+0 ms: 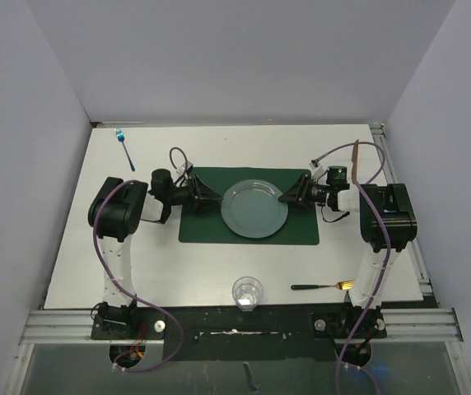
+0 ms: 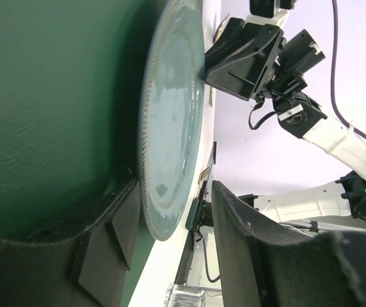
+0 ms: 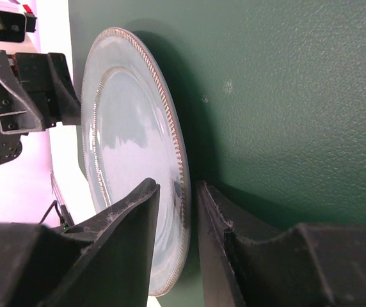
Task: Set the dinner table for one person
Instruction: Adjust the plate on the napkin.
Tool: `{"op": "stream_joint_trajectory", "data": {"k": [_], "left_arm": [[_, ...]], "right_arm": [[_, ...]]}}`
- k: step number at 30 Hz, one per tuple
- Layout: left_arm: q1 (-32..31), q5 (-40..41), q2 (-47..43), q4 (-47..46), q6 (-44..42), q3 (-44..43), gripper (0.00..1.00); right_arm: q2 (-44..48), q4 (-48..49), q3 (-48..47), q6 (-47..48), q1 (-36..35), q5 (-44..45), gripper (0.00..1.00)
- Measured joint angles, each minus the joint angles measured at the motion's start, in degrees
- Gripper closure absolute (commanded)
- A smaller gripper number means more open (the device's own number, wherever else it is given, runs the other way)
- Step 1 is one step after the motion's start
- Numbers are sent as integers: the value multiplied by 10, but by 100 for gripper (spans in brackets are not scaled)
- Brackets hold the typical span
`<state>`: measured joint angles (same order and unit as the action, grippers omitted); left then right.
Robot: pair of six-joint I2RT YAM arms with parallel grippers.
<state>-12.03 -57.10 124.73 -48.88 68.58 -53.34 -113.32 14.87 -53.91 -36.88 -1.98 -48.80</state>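
A pale blue-grey plate (image 1: 254,207) lies flat in the middle of a dark green placemat (image 1: 301,232) on the white dinner table (image 1: 75,247). My left gripper (image 1: 216,197) is low at the plate's left rim. In the left wrist view this gripper (image 2: 175,192) stands part open, the rim of the plate (image 2: 170,128) between the fingers and close to the mat-side one. My right gripper (image 1: 286,198) is at the right rim. In the right wrist view it (image 3: 176,185) straddles the rim of the plate (image 3: 132,128) with a narrow gap showing.
A blue spoon (image 1: 123,146) lies at the far left of the table. A knife (image 1: 356,155) lies at the far right by the rail. A dark-handled fork (image 1: 322,287) and a clear glass (image 1: 248,292) are near the front edge.
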Motion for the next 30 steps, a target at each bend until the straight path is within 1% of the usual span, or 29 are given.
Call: {"op": "stream_joint_trajectory", "data": {"k": [2,6,12,15,21,27,30], "left_arm": [[-4,-2,0,-19,13,0,60],[-8,-5,0,-36,29,0,60],[-12,-6,0,-27,21,-1,60],[-12,-8,-1,16,-11,-9,60],[-15,3,-34,155,-119,-40,61],[-13,3,-45,197,-156,-42,61],[-11,17,-47,222,-171,-42,61]], "right_arm": [[0,0,0,0,0,1,69],[0,-2,-1,2,0,1,69],[0,-6,-3,4,0,2,69],[0,-9,-4,4,0,2,69],[0,-17,-8,7,0,3,69],[0,-21,-11,9,0,3,69],[0,-21,-11,9,0,3,69]]}}
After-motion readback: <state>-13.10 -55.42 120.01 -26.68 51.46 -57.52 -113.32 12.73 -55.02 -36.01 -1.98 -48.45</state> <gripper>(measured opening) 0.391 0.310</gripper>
